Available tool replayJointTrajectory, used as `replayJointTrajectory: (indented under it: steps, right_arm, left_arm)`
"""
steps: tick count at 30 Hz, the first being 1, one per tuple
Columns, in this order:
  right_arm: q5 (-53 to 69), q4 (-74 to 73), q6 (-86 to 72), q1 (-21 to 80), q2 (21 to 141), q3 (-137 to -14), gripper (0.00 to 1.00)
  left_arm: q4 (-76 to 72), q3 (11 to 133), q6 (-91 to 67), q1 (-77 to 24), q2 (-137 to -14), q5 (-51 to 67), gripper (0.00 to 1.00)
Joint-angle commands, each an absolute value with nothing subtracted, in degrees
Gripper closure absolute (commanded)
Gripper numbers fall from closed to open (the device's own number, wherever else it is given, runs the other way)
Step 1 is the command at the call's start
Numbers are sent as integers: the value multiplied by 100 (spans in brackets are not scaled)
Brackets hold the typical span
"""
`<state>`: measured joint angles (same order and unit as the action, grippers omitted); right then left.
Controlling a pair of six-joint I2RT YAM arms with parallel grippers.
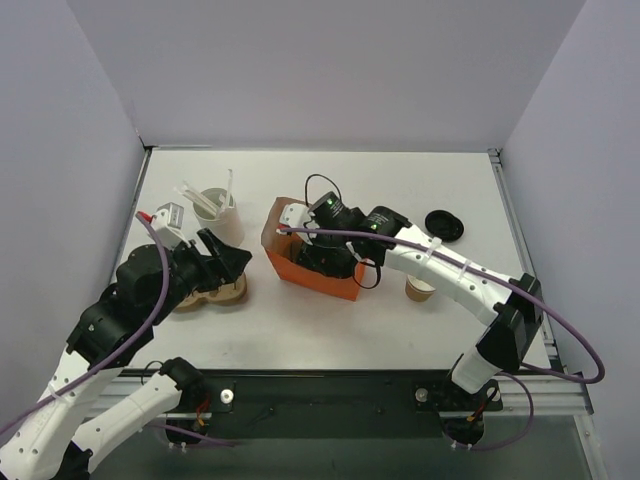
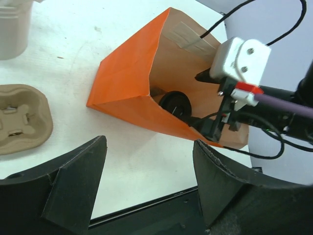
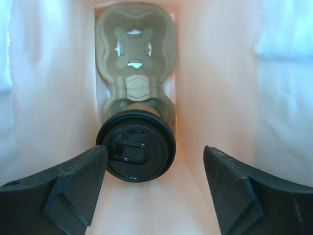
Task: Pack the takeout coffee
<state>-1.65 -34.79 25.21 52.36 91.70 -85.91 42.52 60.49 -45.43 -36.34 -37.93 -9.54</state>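
I see my right arm (image 1: 450, 270) stretched into the bag (image 1: 320, 282), right pincer (image 3: 155, 159) wide by the coffee (image 3: 136, 149); left pincer (image 2: 149, 152) wide at 9 o'clock.

The right pincer (image 3: 154, 155) is inside the bag (image 3: 54, 98), whose walls flank its 2 fingers. Directly ahead, apart from both fingers, is the takeout coffee (image 3: 136, 152), lid toward the pincer, seated at the near end of a carrier (image 3: 134, 49) that extends beyond it. The left pincer (image 2: 149, 144) is over the worktop (image 2: 63, 44): bag ahead, second carrier (image 2: 19, 117) to its left, cup of stirrers (image 1: 215, 205) farther ahead-left. The lidless cup (image 1: 420, 288) and loose lid (image 1: 443, 224) lie outside the bag, behind the right pincer.
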Motion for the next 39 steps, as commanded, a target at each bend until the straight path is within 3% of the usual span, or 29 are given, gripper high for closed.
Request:
replayJointTrajectory:
  steps: [1, 6, 10, 12, 13, 22, 31, 39]
  right_arm:
    - [-220, -3674, 2110, 5098, 9158, -8973, 21]
    - [-272, -3665, 1706, 5019, 9150, -9105, 29]
    - [-326, -3569, 1161, 4835, 9106, -9202, 30]
    - [-334, -3516, 968, 4773, 9079, -9281, 31]
    - [-290, -3516, 906, 4720, 9062, -9438, 32]
    - [-325, -3788, 334, 4421, 8983, -10169, 29]
    - [-123, -4051, -254, 4315, 8623, -10520, 34]
    - [298, -4069, -649, 4307, 7691, -10328, 26]
  left_arm:
    - [4430, 6407, -4009, -3630, -3823, -1301, 20]
    - [4544, 6495, -3867, -3630, -3815, -1520, 19]
    - [4535, 6407, -3815, -3630, -3727, -1635, 16]
    - [4500, 6363, -3701, -3630, -3656, -1670, 3]
    - [4509, 6372, -3665, -3630, -3639, -1748, 3]
    - [4746, 6688, -3507, -3630, -3700, -1811, 3]
    - [4886, 6908, -3226, -3630, -3937, -1617, 3]
    - [4887, 7532, -2804, -3621, -4622, -2468, 8]
